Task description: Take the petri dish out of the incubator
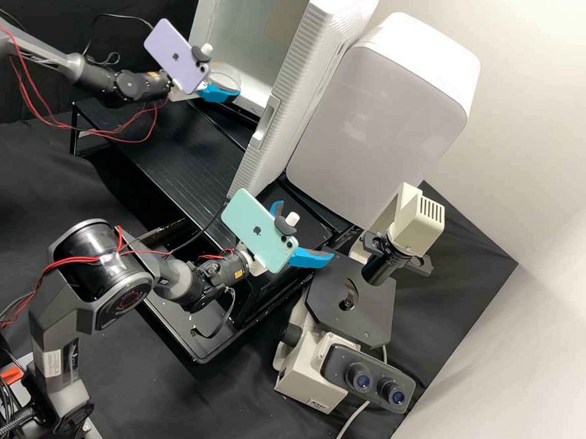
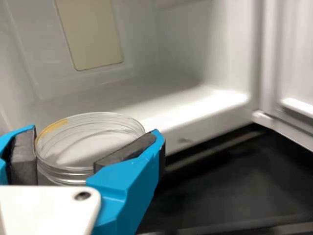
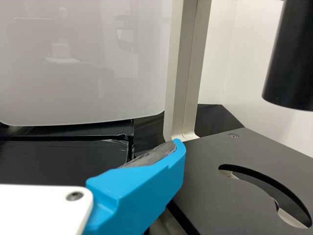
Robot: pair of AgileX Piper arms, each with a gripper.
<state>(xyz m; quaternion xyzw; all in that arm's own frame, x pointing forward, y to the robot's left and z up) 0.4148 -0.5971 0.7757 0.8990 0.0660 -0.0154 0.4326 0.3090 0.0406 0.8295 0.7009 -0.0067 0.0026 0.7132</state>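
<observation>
A clear round petri dish [image 2: 88, 142] sits between the two blue fingers of my left gripper [image 2: 90, 147], and both dark pads [image 2: 128, 151] press its sides. It is held at the front lip of the white incubator [image 2: 195, 98], just outside the chamber. In the high view the left gripper [image 1: 219, 92] is at the open incubator [image 1: 242, 32], beside its ribbed door [image 1: 304, 79], which is swung wide. My right gripper [image 1: 312, 257] hangs near the front, at the edge of the black microscope stage [image 3: 234, 166], with nothing in it.
A big white box [image 1: 386, 107] stands right of the door. A microscope [image 1: 339, 362] with a black stage [image 1: 360, 305] and a black objective [image 3: 293, 54] fills the front right. Both arms work over a raised black ribbed platform [image 1: 180, 151].
</observation>
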